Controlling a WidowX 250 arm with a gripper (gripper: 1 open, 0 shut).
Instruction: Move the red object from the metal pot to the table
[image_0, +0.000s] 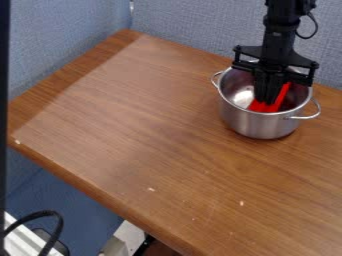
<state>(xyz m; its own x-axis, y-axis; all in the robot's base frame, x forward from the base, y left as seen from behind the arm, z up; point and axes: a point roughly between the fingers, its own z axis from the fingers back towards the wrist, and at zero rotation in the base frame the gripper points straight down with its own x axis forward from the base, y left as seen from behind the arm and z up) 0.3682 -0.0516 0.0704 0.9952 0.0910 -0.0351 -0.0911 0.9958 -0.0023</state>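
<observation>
Now, at this moment your gripper (275, 88) was lowered straight down into the metal pot (266, 113), and its black fingers were closed narrow around the red object (274, 96). You could see the red object inside the pot, leaning a little, with its upper part showing to the right of the fingers and its lower end toward the bottom of the pot. Whether it touched the bottom of the pot, I cannot tell from this view.

You had the pot standing upright on the desk (120, 130), near the far right corner of the wooden top. One small handle of the pot showed on the right side, and the shiny wall faced the camera. The black arm came down from the top edge of the picture, and a wider black part of the gripper sat just above the rim of the pot.

You could see a blue wall (67, 40) behind the desk on the left and at the back. Below the front edge of the desk, at the lower left, a black cable (34, 232) lay on the floor.
</observation>
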